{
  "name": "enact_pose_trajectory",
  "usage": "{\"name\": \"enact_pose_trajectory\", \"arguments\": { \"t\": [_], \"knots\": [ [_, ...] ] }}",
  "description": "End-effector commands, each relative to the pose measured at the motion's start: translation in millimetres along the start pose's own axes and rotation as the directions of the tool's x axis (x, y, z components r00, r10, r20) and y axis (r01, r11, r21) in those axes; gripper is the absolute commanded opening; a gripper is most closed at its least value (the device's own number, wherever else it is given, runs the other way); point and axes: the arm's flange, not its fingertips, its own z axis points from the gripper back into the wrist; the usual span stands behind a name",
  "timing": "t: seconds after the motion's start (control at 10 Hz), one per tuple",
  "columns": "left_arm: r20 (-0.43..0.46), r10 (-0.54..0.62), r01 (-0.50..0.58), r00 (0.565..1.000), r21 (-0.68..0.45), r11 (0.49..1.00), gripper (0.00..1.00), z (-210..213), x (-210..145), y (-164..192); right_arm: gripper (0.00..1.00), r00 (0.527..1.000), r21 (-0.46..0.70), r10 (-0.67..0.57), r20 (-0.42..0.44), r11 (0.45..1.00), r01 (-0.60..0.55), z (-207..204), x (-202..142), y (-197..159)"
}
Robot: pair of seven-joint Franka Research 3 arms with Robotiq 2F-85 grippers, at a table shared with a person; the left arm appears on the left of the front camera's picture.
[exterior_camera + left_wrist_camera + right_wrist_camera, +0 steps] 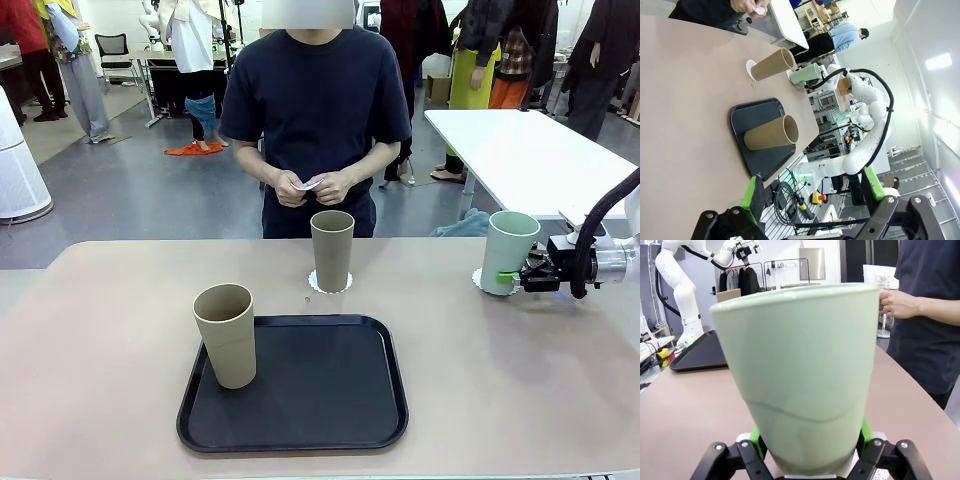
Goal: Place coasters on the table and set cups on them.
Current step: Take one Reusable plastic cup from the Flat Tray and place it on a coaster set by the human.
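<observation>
right gripper clamps the mint cup; left gripper gapes wide.

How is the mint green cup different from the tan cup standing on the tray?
The mint green cup is pale green, the tan cup brown. The mint green cup stands on a coaster on the table; the tan cup stands on the black tray, no coaster under it. The right gripper grips the mint green cup's base; nothing touches the tan cup. Both stand upright, tapered, handleless.
</observation>
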Motion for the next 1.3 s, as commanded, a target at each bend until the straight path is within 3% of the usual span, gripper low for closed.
{"name": "enact_pose_trajectory", "arguments": {
  "t": [0.0, 1.2],
  "knots": [
    [0.008, -0.005, 0.005, 1.000, -0.014, 1.000, 1.00, 2, 0, -2, 0.82, 1.000, -0.012, 0.031, 0.002, 0.999, -0.031, -3, 3, -5],
    [0.008, -0.005, 0.005, 1.000, -0.014, 1.000, 1.00, 2, 0, -2, 0.82, 0.999, -0.068, -0.021, 0.043, 0.997, 0.024, 6, 3, -32]
  ]
}}
